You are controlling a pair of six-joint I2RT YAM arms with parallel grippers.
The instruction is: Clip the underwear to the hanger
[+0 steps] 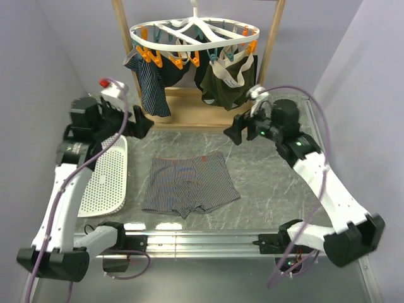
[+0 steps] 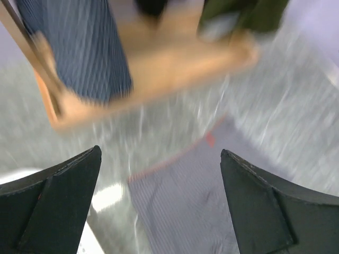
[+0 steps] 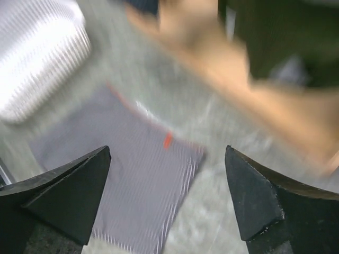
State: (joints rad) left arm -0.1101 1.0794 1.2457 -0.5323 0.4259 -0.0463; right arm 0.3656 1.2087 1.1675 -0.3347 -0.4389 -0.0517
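- Left gripper (image 1: pixel 142 126) and right gripper (image 1: pixel 235 134) both hang released, jaws spread wide with nothing between them, over the far side of the table (image 1: pixel 271 183).
- Between and just near of them, the underwear (image 1: pixel 189 183) lies flat, well apart from the hanger (image 1: pixel 196 26) hung beyond.
- Its waistband, with the orange tag (image 1: pixel 204 158), faces far and its 2 legs point near; the band's long axis runs left-right, slightly skewed.
- Best approach is probably 1 waistband corner per gripper, pinching both layers, then an even lift that keeps the band taut.
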